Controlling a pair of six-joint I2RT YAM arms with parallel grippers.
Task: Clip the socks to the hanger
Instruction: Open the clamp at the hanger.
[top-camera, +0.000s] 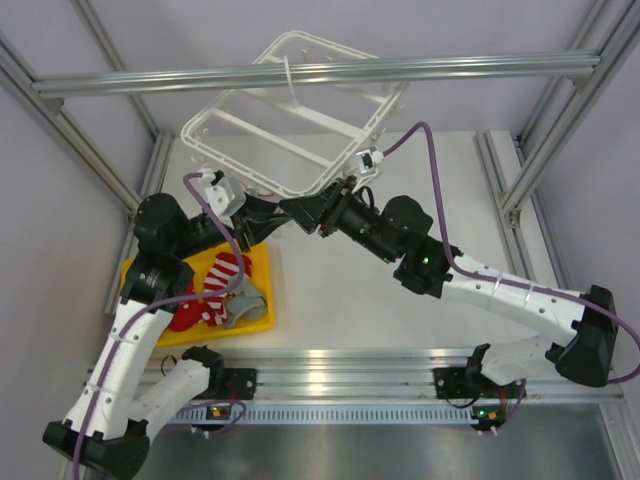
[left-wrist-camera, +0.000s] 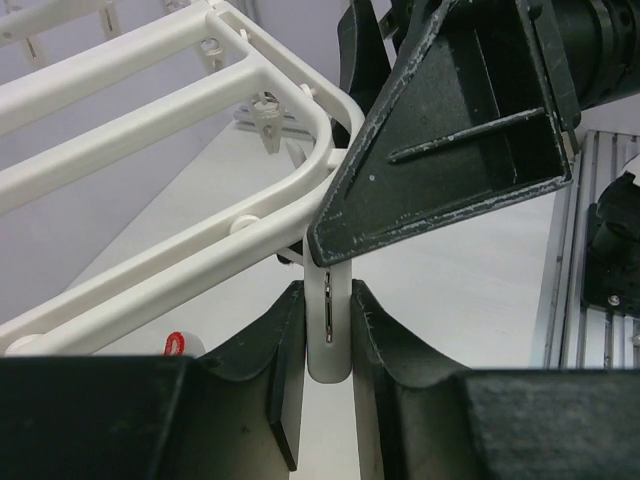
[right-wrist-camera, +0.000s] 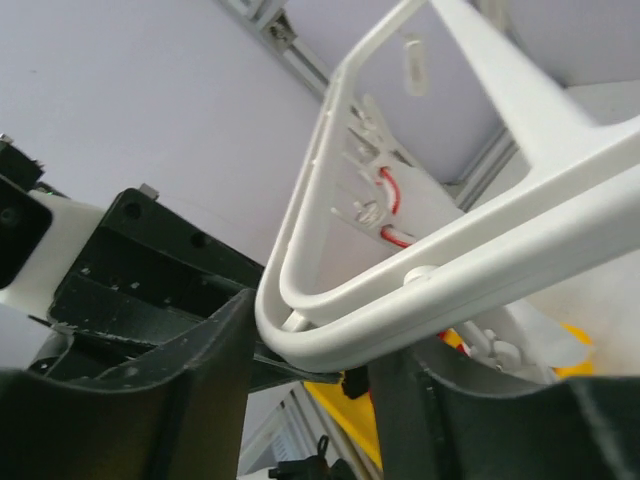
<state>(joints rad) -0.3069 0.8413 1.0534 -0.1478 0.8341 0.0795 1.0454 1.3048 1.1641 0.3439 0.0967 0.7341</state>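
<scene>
The white hanger (top-camera: 290, 120) hangs tilted from the overhead beam. In the left wrist view my left gripper (left-wrist-camera: 328, 300) is shut on one of its dangling white clips (left-wrist-camera: 328, 345), just under the frame's rounded corner. From the top, the left gripper (top-camera: 272, 212) meets my right gripper (top-camera: 305, 212) tip to tip below that corner. In the right wrist view the right gripper (right-wrist-camera: 315, 335) stands open, with the corner of the hanger (right-wrist-camera: 480, 260) lying between its jaws. The socks, a red striped one (top-camera: 225, 275) and a grey one (top-camera: 245, 305), lie in the yellow tray (top-camera: 262, 262).
A grey aluminium beam (top-camera: 320, 75) crosses overhead and carries the hanger's hook. Frame rails run along both sides of the table and its near edge. The right gripper's black finger (left-wrist-camera: 450, 130) fills the upper right of the left wrist view.
</scene>
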